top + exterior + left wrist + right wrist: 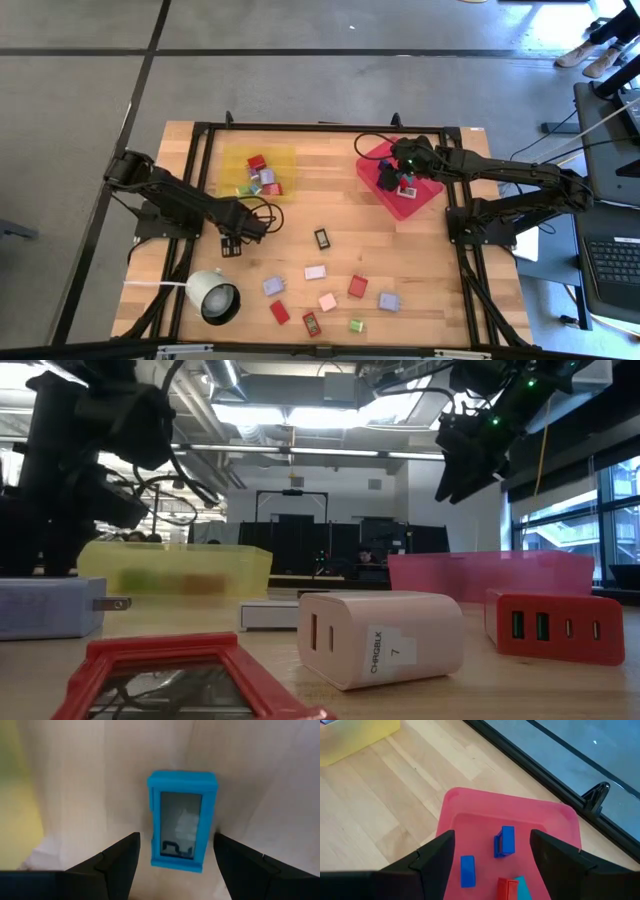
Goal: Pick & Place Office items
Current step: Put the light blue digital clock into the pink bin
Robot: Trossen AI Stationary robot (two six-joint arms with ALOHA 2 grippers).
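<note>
Left gripper (175, 862) low over the wooden table (330, 190), fingers wide apart on both sides of a blue block (182, 820) lying flat, not touching it. Right gripper (492, 857) open too, above the red tray (470, 805) with blue and red blocks inside.

Pale wood table (420, 260), smooth, visible grain. Translucent plastic yellow tray (262, 158) and red tray (470, 815), slightly glossy. Beside red charger: matt pink plastic charger block (380, 635). Blue plastic block (182, 820), glossy window.
</note>
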